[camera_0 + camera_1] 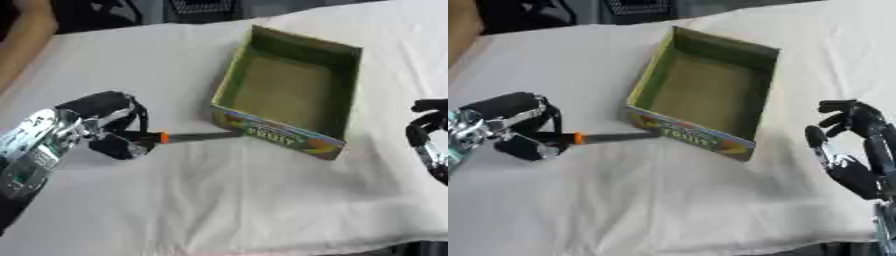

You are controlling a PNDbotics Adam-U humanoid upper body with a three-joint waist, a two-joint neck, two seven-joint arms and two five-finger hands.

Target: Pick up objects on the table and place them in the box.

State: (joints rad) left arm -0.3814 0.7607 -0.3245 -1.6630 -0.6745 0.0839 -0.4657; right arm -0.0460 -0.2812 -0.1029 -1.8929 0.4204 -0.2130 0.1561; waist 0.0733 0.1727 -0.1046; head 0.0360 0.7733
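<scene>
The left hand (109, 125) is curled round a thin tool (188, 136) with an orange collar, whose dark shaft points right and reaches the near wall of the box (280, 136). The box sits mid-table on a white cloth (227, 200). The right hand (850, 145) rests at the right, fingers relaxed and spread, holding nothing.
</scene>
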